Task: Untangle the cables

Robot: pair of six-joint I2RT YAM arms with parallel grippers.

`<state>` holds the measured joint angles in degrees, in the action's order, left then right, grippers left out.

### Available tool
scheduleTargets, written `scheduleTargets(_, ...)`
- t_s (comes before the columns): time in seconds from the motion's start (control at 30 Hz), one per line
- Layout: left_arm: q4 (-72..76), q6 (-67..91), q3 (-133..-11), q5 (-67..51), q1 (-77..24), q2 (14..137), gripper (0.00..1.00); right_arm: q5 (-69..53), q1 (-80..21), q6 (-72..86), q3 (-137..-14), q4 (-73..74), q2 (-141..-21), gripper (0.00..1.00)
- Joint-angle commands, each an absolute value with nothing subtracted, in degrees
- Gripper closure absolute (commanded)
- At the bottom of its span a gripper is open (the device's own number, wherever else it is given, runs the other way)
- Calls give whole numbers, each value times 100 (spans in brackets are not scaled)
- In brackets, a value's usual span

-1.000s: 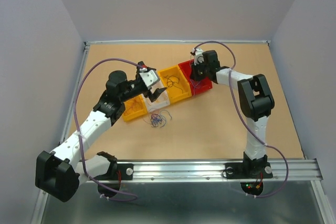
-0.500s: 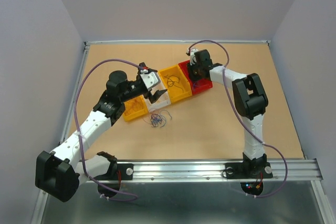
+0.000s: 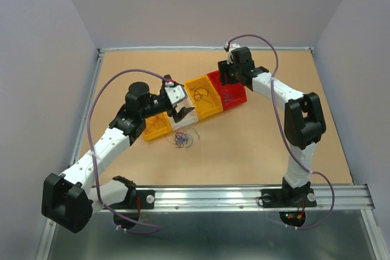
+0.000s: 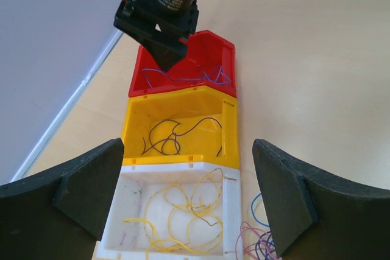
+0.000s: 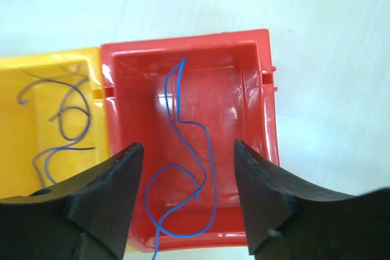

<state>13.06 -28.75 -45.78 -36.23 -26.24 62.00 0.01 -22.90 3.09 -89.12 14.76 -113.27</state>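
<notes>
- The wad of cables [image 3: 183, 140] that is not yet sorted lies on the table [image 3: 244, 144], just beside the near wall of the white bin [image 4: 234, 217] and outside it.
- The left tool [image 3: 181, 111] hangs over the white bin. Its jaws are spread fully wide and nothing is between them.
- Key relation: the wad lies toward the arm bases from the left tool, a little to its right. In the left wrist view it shows only at the bottom edge, beside the right finger.
- The wad shows no clear long axis. Its thin loops sprawl in several directions, with blue-purple strands uppermost.
- The right tool [image 5: 187, 150] hangs over the red bin [image 5: 263, 101]. Its jaws stand partly apart and grip nothing.
- A blue cable [image 5: 207, 144] lies loose on the red bin floor beneath the right tool.
- The yellow bin [image 4: 230, 126] holds a black cable [image 4: 164, 141]. The white bin holds a yellow cable [image 4: 183, 211].
- Judgement: the left tool is much the nearer to the wad. The right tool is well apart from it, with the row of bins between.
- Judgement: the next pick calls for the left tool to draw back toward the near side and descend on a single outlying loop.
</notes>
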Motion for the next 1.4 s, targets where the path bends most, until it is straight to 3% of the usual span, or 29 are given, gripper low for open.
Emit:
scheduleTargets(0.0, 1319, -3049, -4816, -3884, -2637, 6179, 1, 237, -2347, 448, -8535, 1441, -10706, 32)
scheduleTargets(0.2, 433, -3752, -5026, -3728, -2970, 6494, 1, 308, -2355, 580, -7876, 1328, -9933, 31)
scheduleTargets(0.43, -1080, -4763, -5124, -2664, -4121, 7170, 12, -210, -2399, 659, -6461, 879, -8325, 30)
scheduleTargets(0.63, -1582, -4825, -5265, -2199, -4289, 7698, 15, -395, -2443, 764, -5600, 589, -6963, 27)
scheduleTargets(0.9, -1845, -4702, -5405, -1363, -4403, 8691, 21, -703, -2452, 809, -5151, 352, -6188, 25)
scheduleTargets(0.97, -2029, -4737, -5493, -1353, -4430, 8946, 40, -703, -2452, 817, -5098, 334, -6100, 25)
scheduleTargets(1.03, -2301, -4772, -5616, -1450, -4473, 9044, 53, -729, -2452, 826, -5080, 308, -6038, 25)
scheduleTargets(1.1, -2408, -4833, -5581, -1459, -4517, 9053, 55, -764, -2452, 826, -5036, 299, -5968, 25)
scheduleTargets(1.17, -2540, -4895, -5528, -1511, -4596, 9053, 70, -800, -2452, 835, -4993, 273, -5872, 25)
scheduleTargets(1.2, -2644, -4922, -5563, -1564, -4623, 9061, 97, -809, -2452, 844, -4983, 264, -5836, 25)
scheduleTargets(1.37, -2734, -5054, -5704, -2326, -4667, 8511, 100, -1036, -2452, 844, -4834, 54, -5617, 25)
